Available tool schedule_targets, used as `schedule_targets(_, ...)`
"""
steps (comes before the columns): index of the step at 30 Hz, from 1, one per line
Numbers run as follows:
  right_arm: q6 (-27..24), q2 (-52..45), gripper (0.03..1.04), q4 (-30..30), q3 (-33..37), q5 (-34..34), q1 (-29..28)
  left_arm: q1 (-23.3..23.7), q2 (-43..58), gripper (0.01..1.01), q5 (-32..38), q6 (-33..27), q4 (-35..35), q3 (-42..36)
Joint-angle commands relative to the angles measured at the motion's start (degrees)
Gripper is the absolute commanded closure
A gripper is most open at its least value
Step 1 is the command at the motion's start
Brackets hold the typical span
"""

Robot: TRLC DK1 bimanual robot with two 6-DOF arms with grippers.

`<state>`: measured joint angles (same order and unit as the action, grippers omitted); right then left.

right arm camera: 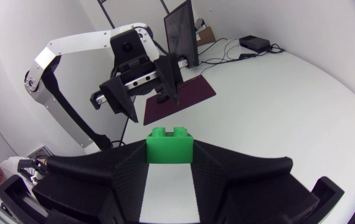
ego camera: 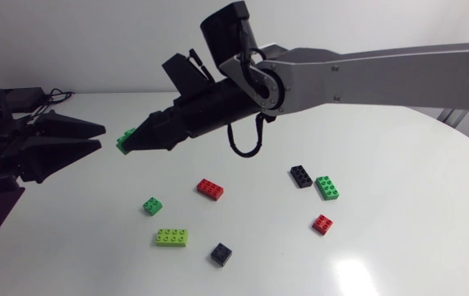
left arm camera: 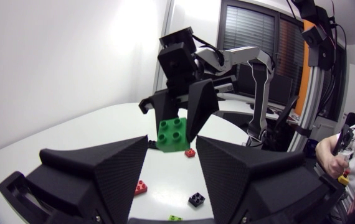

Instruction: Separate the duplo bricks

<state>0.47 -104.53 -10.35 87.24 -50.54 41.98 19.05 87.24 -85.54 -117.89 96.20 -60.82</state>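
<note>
Green brick (ego camera: pixel 124 142) — clamped from two sides between the fingers of the right hand (ego camera: pixel 136 140), held clear of the tabletop (ego camera: pixel 407 222) in the upper left of the head view. Juts out past the fingertips, studs turned partly sideways. In the right wrist view, sits right at the tips of that hand's two black fingers (right arm camera: pixel 240 171), studs up.

Just left of it in the head view, the left hand (ego camera: pixel 101 137) — fingers apart, nothing between them, tips pointing at the brick and near it but not touching. In the left wrist view, the same brick (left arm camera: pixel 173 134) ahead of the gap between the left hand's own fingers (left arm camera: pixel 103 171), pinched by the other hand's fingers from either side.

Right arm (ego camera: pixel 383 74), silver-grey, stretched in from the right edge across the top of the head view and past the middle.

Lower in the head view, loose on the white tabletop: a red brick (ego camera: pixel 211 189) near the centre, a small green brick (ego camera: pixel 152 205) to its lower left, a lime brick (ego camera: pixel 172 238) below that, a dark brick (ego camera: pixel 221 253) at lower centre. Further right, a black brick (ego camera: pixel 301 176) with a long green brick (ego camera: pixel 327 187) just beside it, and a small red brick (ego camera: pixel 322 224) below the pair.
</note>
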Motion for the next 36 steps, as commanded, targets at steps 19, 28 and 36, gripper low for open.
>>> schedule_targets(19, -0.56, 2.40, 0.81, -0.37, -2.25, 5.10, 1.35, 14.97, -0.14, 0.484, -2.00, -0.85, 13.31, -2.46)
schedule_targets(28, -0.73, 3.37, 0.81, -0.64, -2.95, 5.81, 1.44, 10.48, 4.16, 0.484, -2.09, 14.53, 15.95, -17.41)
schedule_targets(36, -0.91, 3.28, 0.81, -0.64, -2.52, 6.07, 1.44, 5.65, 3.81, 0.484, -2.09, 23.23, 15.95, -28.22)
